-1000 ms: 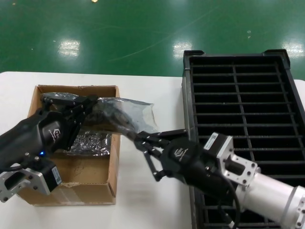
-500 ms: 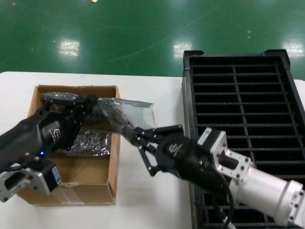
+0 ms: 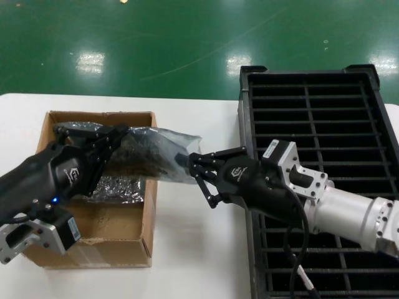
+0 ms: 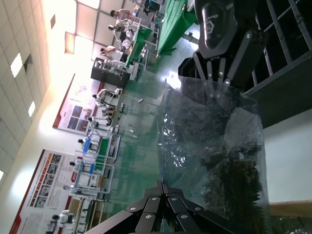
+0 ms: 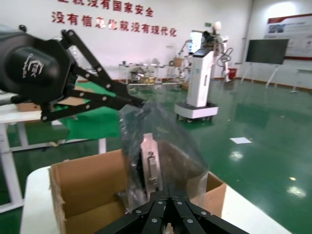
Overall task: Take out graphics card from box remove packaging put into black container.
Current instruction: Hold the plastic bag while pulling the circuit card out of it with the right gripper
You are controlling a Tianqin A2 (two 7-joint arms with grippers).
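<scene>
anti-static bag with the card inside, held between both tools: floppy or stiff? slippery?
Probably floppy: the packaging is crinkled and wrinkles between the left tool and the right tool. Likely slippery, since the film looks glossy. The graphics card inside probably adds stiffness; its metal bracket stands upright through the film.
</scene>
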